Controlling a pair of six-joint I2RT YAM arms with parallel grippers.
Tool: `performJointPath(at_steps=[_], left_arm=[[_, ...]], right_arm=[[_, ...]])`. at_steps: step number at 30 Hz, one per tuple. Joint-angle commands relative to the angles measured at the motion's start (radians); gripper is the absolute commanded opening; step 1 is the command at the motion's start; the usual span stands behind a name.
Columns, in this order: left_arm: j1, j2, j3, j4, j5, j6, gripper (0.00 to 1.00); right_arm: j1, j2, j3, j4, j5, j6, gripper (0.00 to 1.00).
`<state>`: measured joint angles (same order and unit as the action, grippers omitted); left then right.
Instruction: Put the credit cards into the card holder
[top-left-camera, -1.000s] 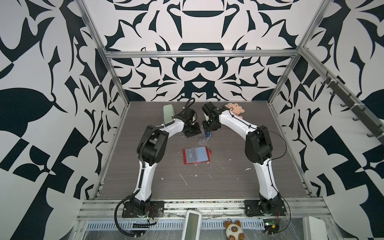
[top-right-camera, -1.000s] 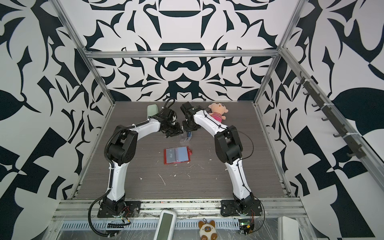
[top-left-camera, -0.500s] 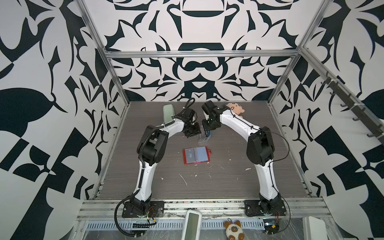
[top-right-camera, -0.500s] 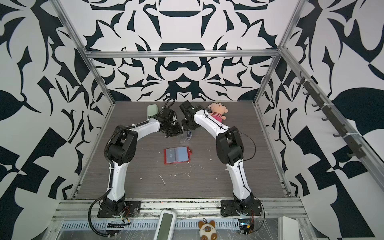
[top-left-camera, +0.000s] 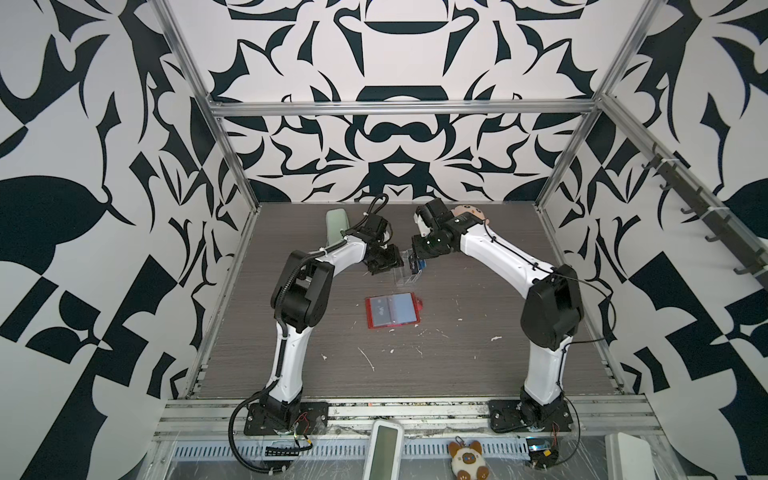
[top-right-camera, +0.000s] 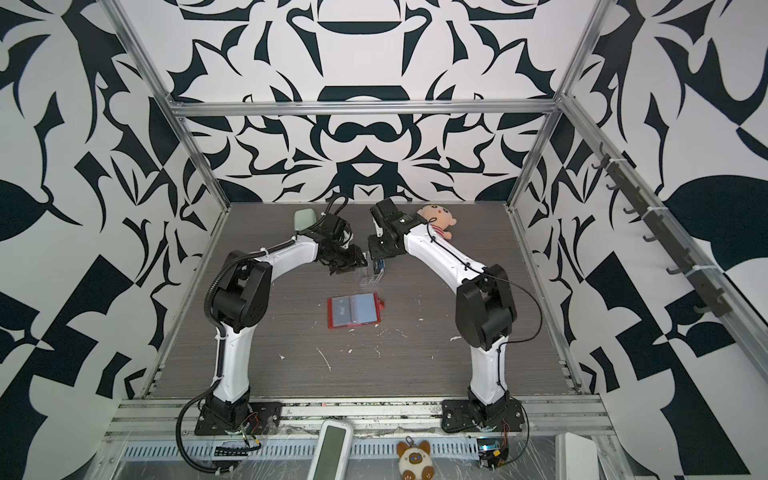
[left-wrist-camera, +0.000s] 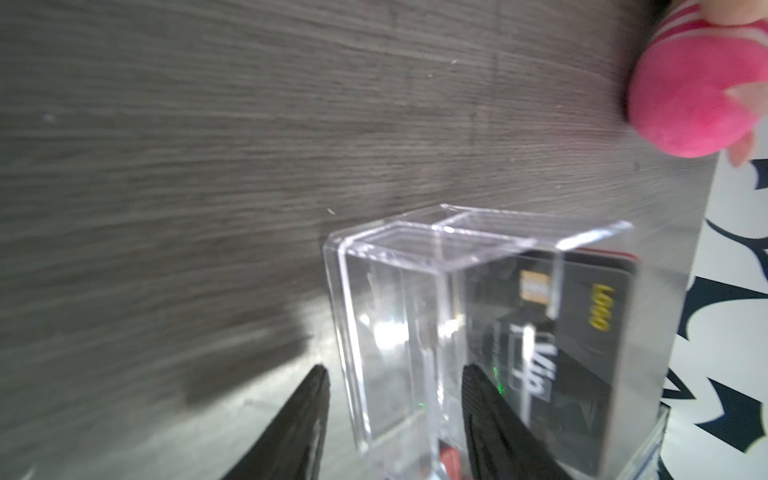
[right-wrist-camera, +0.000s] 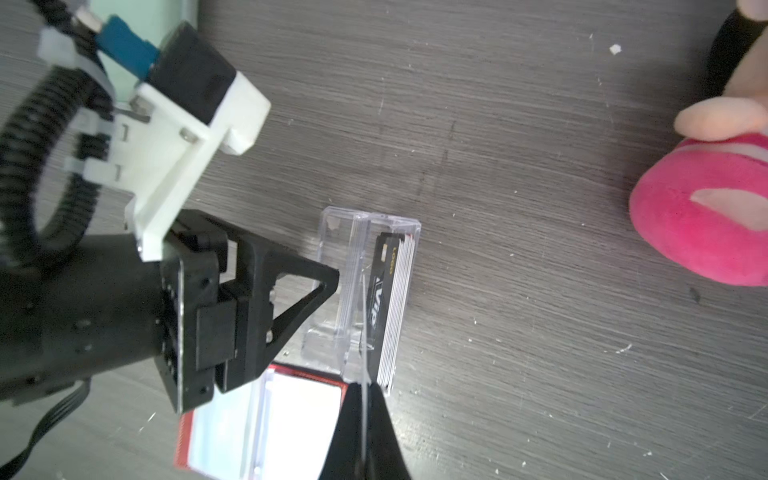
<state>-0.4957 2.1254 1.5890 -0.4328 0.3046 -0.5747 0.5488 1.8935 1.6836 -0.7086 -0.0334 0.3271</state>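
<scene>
now: right gripper (right-wrist-camera: 362, 390) clenched on one card (right-wrist-camera: 362, 332), lifted edge-up above box (right-wrist-camera: 332, 224); left gripper (left-wrist-camera: 395, 370) slack astride box wall. holder (top-left-camera: 392, 311) lies open, flat, just beside box, base-ward.

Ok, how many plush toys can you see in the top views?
2. A doll in pink lies at the back of the table, right of centre. A small cat plush sits below the table's front edge. None seem hidden.
</scene>
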Motion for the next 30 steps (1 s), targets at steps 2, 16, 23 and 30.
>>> performJointPath(at_steps=[2, 16, 23, 30], left_arm=[[0.003, -0.145, -0.025, -0.029, 0.004, 0.042, 0.57], [0.004, -0.578, -0.542, 0.029, -0.148, 0.027, 0.59], [0.006, -0.685, -0.762, 0.1, -0.16, -0.033, 0.57], [0.006, -0.655, -0.837, 0.18, -0.149, -0.072, 0.5]], right_arm=[[-0.012, -0.103, -0.099, 0.106, -0.081, 0.016, 0.0], [-0.014, -0.287, -0.454, 0.254, -0.313, 0.02, 0.0], [0.008, -0.3, -0.57, 0.357, -0.377, 0.058, 0.0], [0.031, -0.25, -0.618, 0.474, -0.442, 0.12, 0.0]])
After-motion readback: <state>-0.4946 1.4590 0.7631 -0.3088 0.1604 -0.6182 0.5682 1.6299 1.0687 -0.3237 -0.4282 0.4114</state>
